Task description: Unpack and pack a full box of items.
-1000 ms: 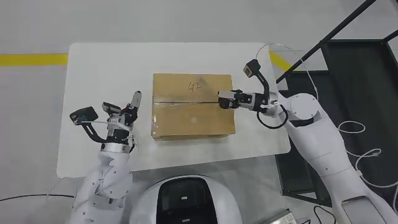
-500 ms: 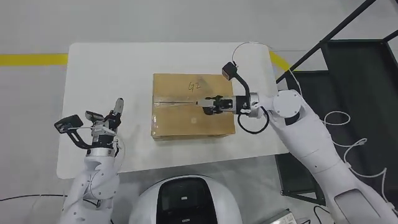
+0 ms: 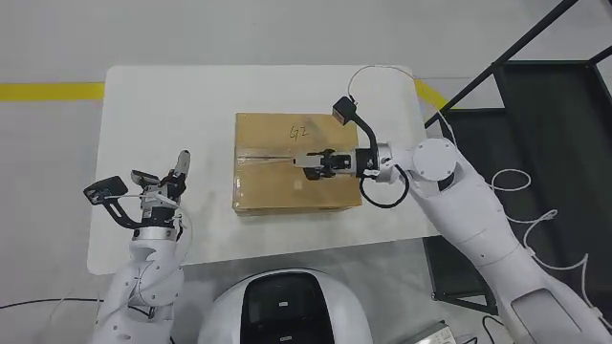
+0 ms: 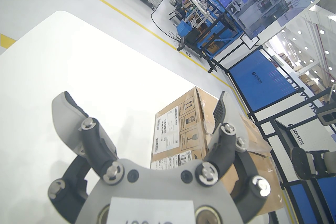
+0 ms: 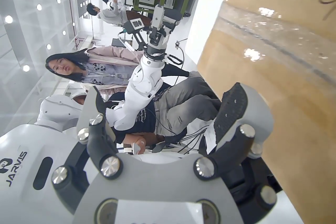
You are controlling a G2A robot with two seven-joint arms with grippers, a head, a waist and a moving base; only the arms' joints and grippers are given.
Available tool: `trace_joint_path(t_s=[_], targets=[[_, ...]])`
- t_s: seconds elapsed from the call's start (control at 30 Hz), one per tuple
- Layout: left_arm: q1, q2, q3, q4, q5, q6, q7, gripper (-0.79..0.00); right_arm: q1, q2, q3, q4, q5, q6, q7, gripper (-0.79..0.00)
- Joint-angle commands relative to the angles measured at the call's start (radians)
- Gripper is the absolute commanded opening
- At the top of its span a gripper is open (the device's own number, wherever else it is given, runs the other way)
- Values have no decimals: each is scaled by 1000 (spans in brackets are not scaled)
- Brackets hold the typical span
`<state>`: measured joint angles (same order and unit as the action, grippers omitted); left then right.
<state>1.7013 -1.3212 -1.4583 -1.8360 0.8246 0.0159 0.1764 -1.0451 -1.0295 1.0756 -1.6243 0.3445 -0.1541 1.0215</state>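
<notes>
A closed cardboard box with clear tape along its top seam stands in the middle of the white table. My right gripper lies low over the box top at the taped seam, turned on its side and open, holding nothing. In the right wrist view this gripper has one pad close to the box top. My left gripper hovers open and empty over the table's near left part, apart from the box. In the left wrist view the left gripper faces the box's labelled end.
A dark metal rack stands just off the table's right edge. A yellow line runs across the floor beyond the table. Bare table lies to the left of and behind the box.
My right gripper has slid leftward along the taped seam over the box top. My left arm drew back to the left away from the box, then stayed still.
</notes>
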Motion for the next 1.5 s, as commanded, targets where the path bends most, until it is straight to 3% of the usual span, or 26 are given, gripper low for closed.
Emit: trace_joint_path(t_s=[0.0,0.17,0.5,0.73,0.93,1.2,1.47], targets=[[0,0,0,0,0,0,0,0,22,-6,-18,-11,5,20,-6,0],[0,0,0,0,0,0,0,0,138,-42,-130,24,14,93,-17,0],[0,0,0,0,0,0,0,0,371,-168,-382,295,87,126,-120,0],[0,0,0,0,0,0,0,0,449,-247,-485,415,108,159,-202,0],[0,0,0,0,0,0,0,0,463,-290,-520,480,109,181,-268,0],[0,0,0,0,0,0,0,0,438,-298,-494,492,98,182,-275,0],[0,0,0,0,0,0,0,0,346,-251,-407,364,10,288,-304,0]])
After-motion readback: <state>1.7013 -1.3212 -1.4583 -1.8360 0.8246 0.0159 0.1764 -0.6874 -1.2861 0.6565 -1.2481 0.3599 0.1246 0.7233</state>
